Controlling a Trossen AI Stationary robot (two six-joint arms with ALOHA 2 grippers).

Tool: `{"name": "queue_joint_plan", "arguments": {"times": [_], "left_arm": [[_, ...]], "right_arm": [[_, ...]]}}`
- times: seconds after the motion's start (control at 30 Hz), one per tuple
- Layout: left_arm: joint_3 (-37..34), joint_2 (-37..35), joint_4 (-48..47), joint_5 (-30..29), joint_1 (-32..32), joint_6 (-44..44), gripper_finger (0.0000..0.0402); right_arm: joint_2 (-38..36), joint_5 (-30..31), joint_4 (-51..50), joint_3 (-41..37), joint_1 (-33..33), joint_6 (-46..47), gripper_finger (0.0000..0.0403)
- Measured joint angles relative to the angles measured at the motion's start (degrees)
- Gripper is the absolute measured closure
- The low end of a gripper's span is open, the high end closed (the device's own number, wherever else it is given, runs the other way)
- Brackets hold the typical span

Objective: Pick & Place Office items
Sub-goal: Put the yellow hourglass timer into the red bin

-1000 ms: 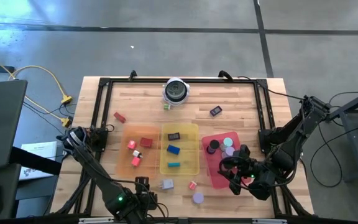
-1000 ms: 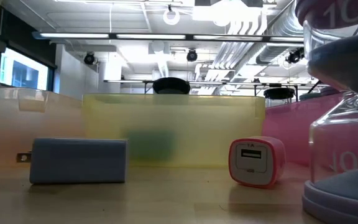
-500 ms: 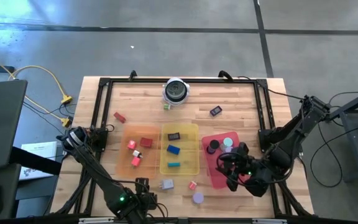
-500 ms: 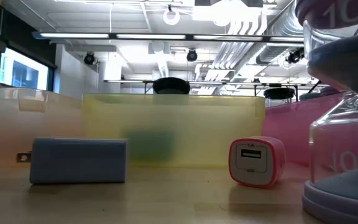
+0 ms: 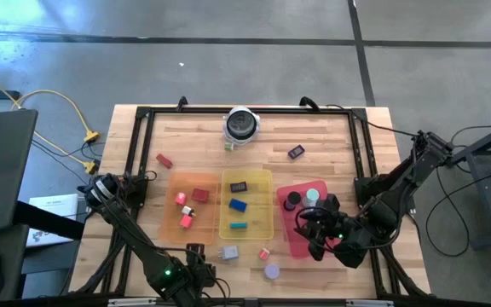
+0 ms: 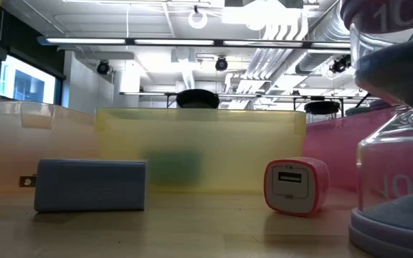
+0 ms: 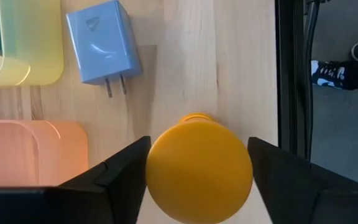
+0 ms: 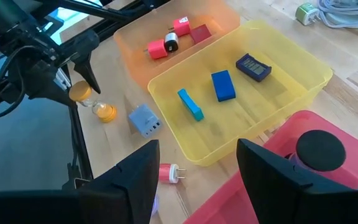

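High view: right claw [image 5: 311, 232] about where it was.

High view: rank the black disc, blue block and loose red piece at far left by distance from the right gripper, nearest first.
From the right gripper:
1. black disc, in the red tray.
2. blue block, in the yellow tray.
3. red piece, loose, far left.

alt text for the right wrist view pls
The right gripper, fingers apart and holding nothing, hovers over a red tray with a black disc in it. Beyond sit a yellow tray with three blue and teal blocks, an orange tray with red and pink pieces, and a grey plug adapter on the wooden table.
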Motion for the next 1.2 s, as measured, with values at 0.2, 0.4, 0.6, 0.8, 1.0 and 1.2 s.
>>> {"name": "queue_joint_plan", "arguments": {"times": [0.2,0.4,0.6,0.8,1.0,1.2], "left_arm": [[0.0,0.0,0.0,-0.3,0.0,0.0,0.0207],[0.0,-0.1,0.0,-0.3,0.1,0.0,0.021],[0.0,-3.7,-2.4,0.2,0.2,-5.6,0.021],[0.0,-9.1,-4.8,-0.1,0.2,-7.4,0.021],[0.1,-15.4,-6.7,-2.1,2.0,-6.9,0.021],[0.2,-24.1,-4.1,-12.6,3.8,-1.4,0.021]], "right_arm": [[0.0,0.1,0.0,0.0,0.0,-0.8,0.0199],[0.0,0.1,0.0,0.0,0.0,-1.2,0.0199],[0.0,0.1,1.3,0.0,0.0,-1.4,0.0199],[0.0,0.1,5.7,0.0,0.0,-6.4,0.0199],[0.0,-0.3,15.7,0.0,0.0,-15.9,0.0199],[0.0,-0.3,23.3,0.0,0.0,-22.8,0.0199]]}}
